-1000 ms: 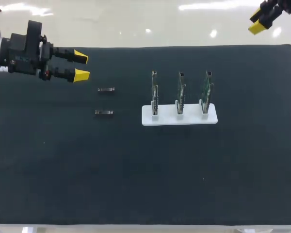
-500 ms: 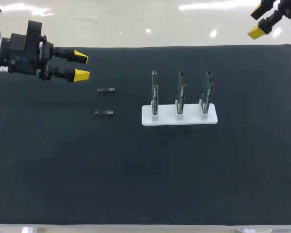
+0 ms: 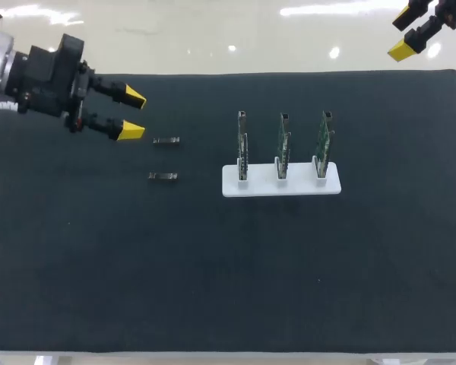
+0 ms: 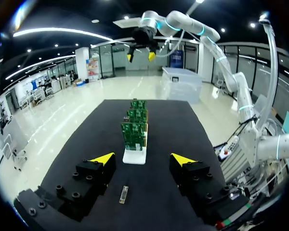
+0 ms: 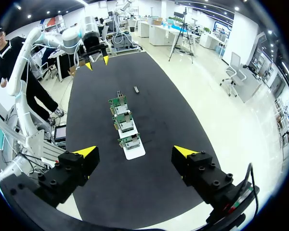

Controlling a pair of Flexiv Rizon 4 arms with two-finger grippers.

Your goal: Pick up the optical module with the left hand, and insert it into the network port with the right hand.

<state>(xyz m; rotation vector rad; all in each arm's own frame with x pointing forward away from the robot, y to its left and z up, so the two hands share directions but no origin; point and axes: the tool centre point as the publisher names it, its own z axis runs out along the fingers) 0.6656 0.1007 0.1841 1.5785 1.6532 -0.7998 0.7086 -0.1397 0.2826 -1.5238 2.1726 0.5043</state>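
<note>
Two small dark optical modules lie on the black mat, one (image 3: pixel 166 141) farther back and one (image 3: pixel 163 176) nearer the front. My left gripper (image 3: pixel 133 114) hovers open just to their left, tilted down toward the farther one. In the left wrist view one module (image 4: pixel 124 194) lies on the mat between and under the open fingers of my left gripper (image 4: pixel 142 159). A white stand (image 3: pixel 232 186) holds three upright green port boards (image 3: pixel 282 144). My right gripper (image 3: pixel 403 33) hangs open and empty beyond the mat's far right corner, high above the boards (image 5: pixel 125 127).
The black mat (image 3: pixel 213 266) covers the whole table, with a wide bare stretch in front of the stand and the modules. The stand's white base (image 4: pixel 135 156) lies ahead of the left gripper, past the module.
My left gripper has shifted right and tilted down toward the modules. The right gripper's fingers have spread wider apart. The modules and the stand have not moved.
</note>
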